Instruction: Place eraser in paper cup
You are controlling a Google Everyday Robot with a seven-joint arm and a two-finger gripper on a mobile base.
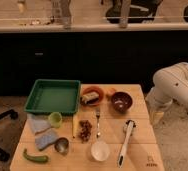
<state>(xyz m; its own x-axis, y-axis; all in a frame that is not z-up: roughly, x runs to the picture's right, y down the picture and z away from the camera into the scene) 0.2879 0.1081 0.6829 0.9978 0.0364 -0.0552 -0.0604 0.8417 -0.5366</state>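
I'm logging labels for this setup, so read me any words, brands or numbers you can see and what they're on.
Dark mark on the table's near right corner: too blurred to read.
Paper cup, green tray: no text visible.
Gripper, hanging off the table's right edge: no text visible.
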